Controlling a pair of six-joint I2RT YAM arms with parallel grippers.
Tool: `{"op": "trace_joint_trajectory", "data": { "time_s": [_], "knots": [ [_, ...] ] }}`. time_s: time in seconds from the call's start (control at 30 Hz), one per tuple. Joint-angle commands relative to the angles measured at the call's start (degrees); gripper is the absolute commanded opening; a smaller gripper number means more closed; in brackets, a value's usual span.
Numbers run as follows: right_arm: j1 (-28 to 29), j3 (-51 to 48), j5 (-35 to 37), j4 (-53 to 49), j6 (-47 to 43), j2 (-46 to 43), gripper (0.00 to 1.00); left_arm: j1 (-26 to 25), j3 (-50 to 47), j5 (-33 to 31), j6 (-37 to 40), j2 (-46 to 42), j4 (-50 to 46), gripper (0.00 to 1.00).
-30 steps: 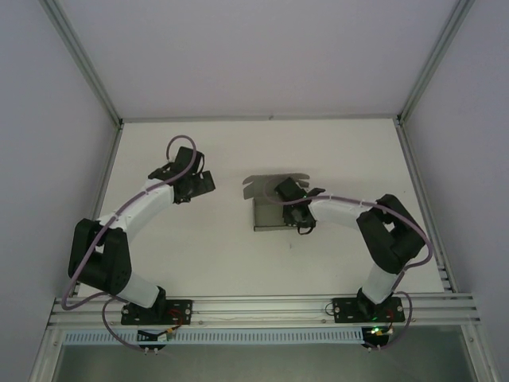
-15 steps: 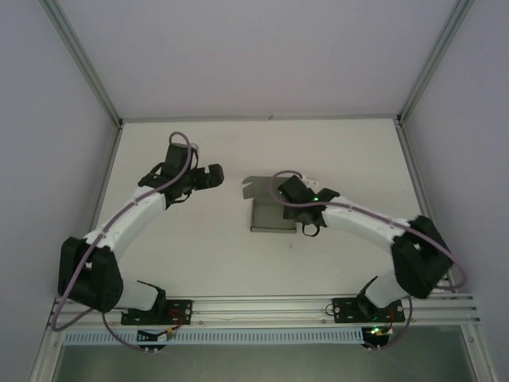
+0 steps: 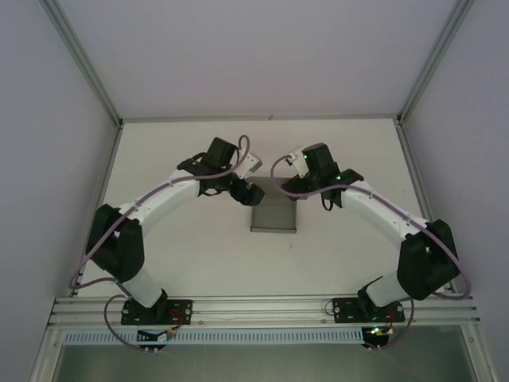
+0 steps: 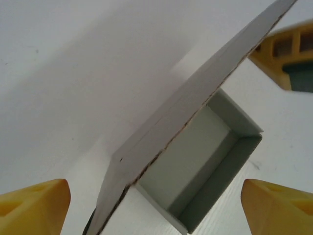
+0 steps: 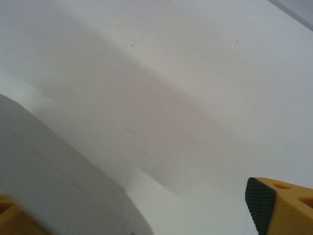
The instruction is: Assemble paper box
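The paper box point(image 3: 274, 218) is a small grey cardboard tray at mid table. In the left wrist view its hollow point(image 4: 195, 161) faces up and its lid flap point(image 4: 195, 98) stands raised at a slant over the back edge. My left gripper point(image 3: 249, 192) hangs at the box's back left corner, open, its yellow fingertips point(image 4: 34, 205) wide on either side of the flap's lower edge. My right gripper point(image 3: 293, 185) is at the back right, open. The grey flap point(image 5: 58, 191) lies close to its left finger, and its right fingertip point(image 5: 281, 205) is over bare table.
White table point(image 3: 199, 255) inside a frame with grey walls on three sides. A yellow finger of the right gripper point(image 4: 288, 54) shows just beyond the flap in the left wrist view. Both arms arch inward and nearly meet above the box's back edge.
The left arm swung right from open table to the box's back left corner. The right gripper opened, left the box's right side and moved back toward the lid flap.
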Motion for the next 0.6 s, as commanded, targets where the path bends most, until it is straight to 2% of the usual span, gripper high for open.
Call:
{"op": "trace_joint_trajectory", "data": {
  "time_s": [0.0,0.07,0.17,0.33,0.37,0.47,0.57],
  "knots": [
    [-2.67,3.64,-10.44,-3.55,-6.72,3.53,0.86,0.25,3.46,-2.74,4.17,2.36,-5.28,0.78],
    [-3.72,5.98,-10.49,-7.32,-5.91,5.51,0.76,-0.27,3.72,-4.33,4.61,3.04,-5.38,0.74],
    [-3.88,6.1,-10.07,-8.34,-6.43,6.69,0.61,-1.03,3.64,-6.54,4.87,3.04,-5.16,0.62],
    [-3.87,6.0,-10.15,-9.85,-5.36,7.85,0.44,-2.03,3.81,-10.12,3.79,3.37,-4.71,0.33],
    [-3.92,6.16,-9.94,-10.33,-4.75,7.9,0.41,-2.23,3.94,-10.56,3.49,3.51,-4.68,0.25],
    [-3.92,6.43,-8.33,-11.35,-3.64,8.12,0.37,-2.79,4.08,-12.07,2.4,3.62,-4.25,0.1],
    [-3.92,6.11,-5.44,-11.83,-2.93,7.85,0.38,-3.29,3.69,-13.05,1.14,3.26,-3.48,0.06]
  ]
}}
